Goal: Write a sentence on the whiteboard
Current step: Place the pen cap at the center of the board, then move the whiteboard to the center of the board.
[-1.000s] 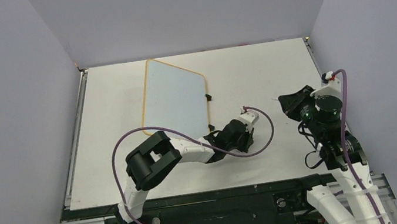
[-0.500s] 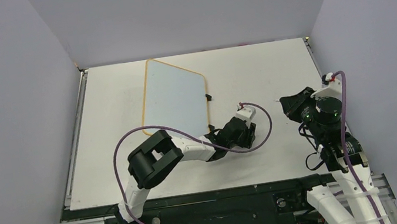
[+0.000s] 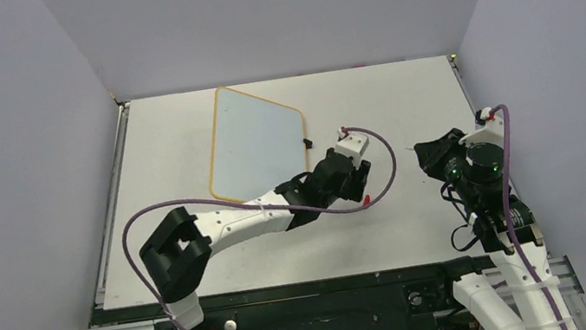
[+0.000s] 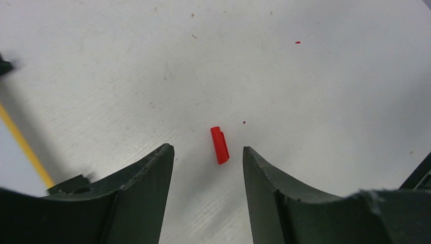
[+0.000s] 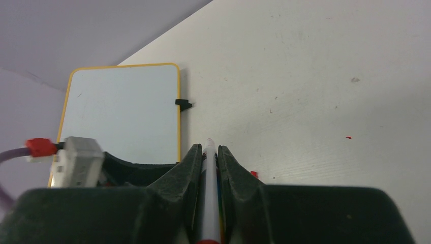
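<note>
The whiteboard [image 3: 255, 142] lies blank at the table's far left, tan-orange frame, black clip [image 3: 306, 144] on its right edge. No sentence shows on it. My left gripper [image 3: 354, 189] is open and empty just right of the board. In the left wrist view [image 4: 207, 150] a small red pen cap [image 4: 219, 145] lies on the table between and just beyond its fingertips. The cap also shows in the top view [image 3: 366, 200]. My right gripper [image 3: 426, 154] is shut on the white marker pen [image 5: 209, 193], its bare tip pointing toward the board [image 5: 122, 109].
The white table [image 3: 402, 96] is walled by grey panels on three sides. The left arm's purple cable [image 3: 390, 164] loops beside its wrist. The left wrist [image 5: 76, 157] sits to the left of the right gripper. Small red ink specks [image 5: 348, 137] dot the table.
My left arm has stretched out and its gripper has moved farther from the near edge, toward the board's corner. The red cap now lies uncovered on the table. The right arm barely moved.
</note>
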